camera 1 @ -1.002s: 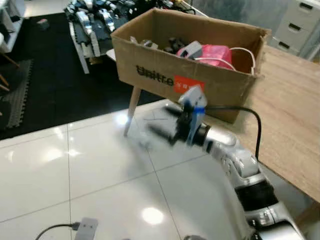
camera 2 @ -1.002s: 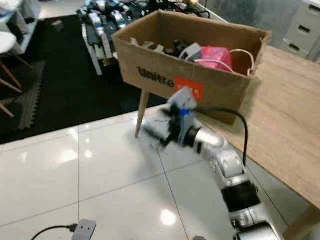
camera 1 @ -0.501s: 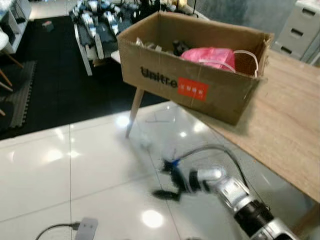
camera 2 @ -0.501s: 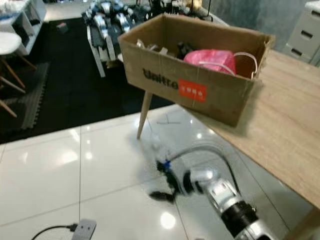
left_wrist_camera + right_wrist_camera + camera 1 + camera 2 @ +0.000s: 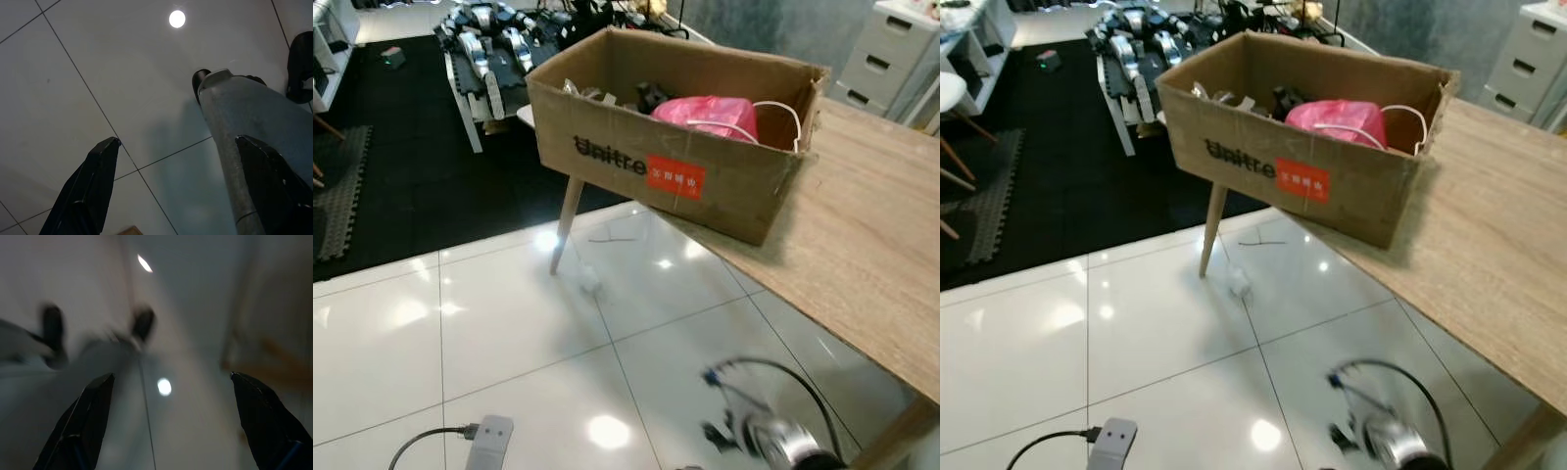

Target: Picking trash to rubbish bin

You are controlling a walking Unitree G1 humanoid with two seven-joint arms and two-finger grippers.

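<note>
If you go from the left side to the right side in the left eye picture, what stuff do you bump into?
Left gripper's grey camera mount with its cable → small white scrap of trash on the tiles → cardboard box full of stuff → right gripper down low → wooden table → grey drawers.

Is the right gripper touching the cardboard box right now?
Apart. Left eye view: right gripper hangs low over the floor, well below the cardboard box on the table.

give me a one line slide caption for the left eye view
Unitree cardboard box holding a pink bag sits on the wooden table's edge; right hand lowered over white tiles.
</note>
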